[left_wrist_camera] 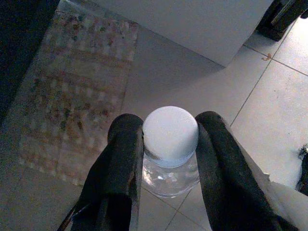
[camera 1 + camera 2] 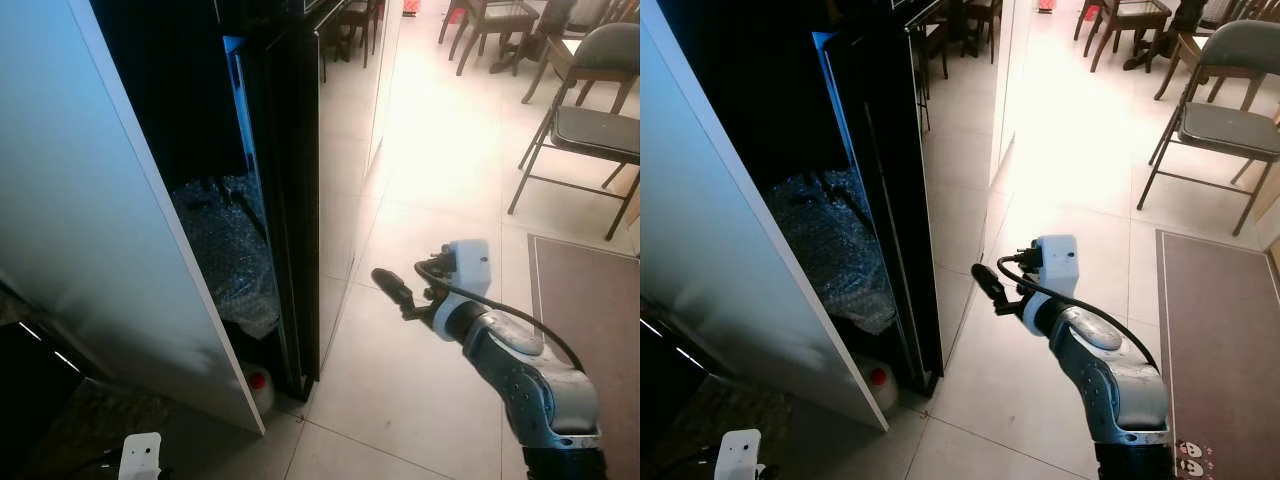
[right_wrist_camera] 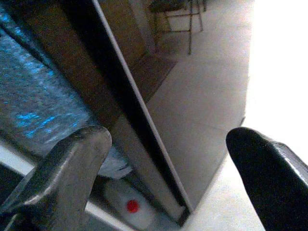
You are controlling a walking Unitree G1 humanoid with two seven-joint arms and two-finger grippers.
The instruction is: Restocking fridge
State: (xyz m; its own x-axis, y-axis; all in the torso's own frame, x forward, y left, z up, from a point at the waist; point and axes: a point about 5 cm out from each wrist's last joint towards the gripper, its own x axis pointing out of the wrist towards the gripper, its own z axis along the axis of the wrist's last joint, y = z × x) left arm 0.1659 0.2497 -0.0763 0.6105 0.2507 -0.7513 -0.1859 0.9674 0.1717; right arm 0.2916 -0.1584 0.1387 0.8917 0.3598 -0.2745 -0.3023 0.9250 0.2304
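Right hand (image 2: 985, 280): raised over the tiled floor (image 2: 1060, 200) in front of the fridge, black fingers pointing at the edge of the dark glossy door (image 2: 895, 190); released, nothing between the fingers.
Left hand (image 1: 166, 159): low at the robot's left side, clenched on the neck of a clear bottle (image 1: 171, 166) just under its white cap (image 1: 170, 131).
Head views, fridge: interior dark, white door (image 2: 100, 230) swung open toward the camera on the left.
Head views, contents: crinkled bubble wrap (image 2: 230, 250) bunched low inside.
Head views, jug: white plastic jug with a red cap (image 2: 258, 380) on the floor at the foot of the fridge, between the white door and the dark door.
Head views, room: folding chair (image 2: 590, 110) and a brown mat (image 2: 590, 300) to the right, dining chairs further back.
Left wrist view: bottle upright between the two fingers; below it grey floor tiles, a patterned rug (image 1: 72, 91) and the bottom edge of the white door.
Right wrist view: fingers (image 3: 72, 168) well apart; between them the dark door edge, bubble wrap and the red-capped jug beyond.
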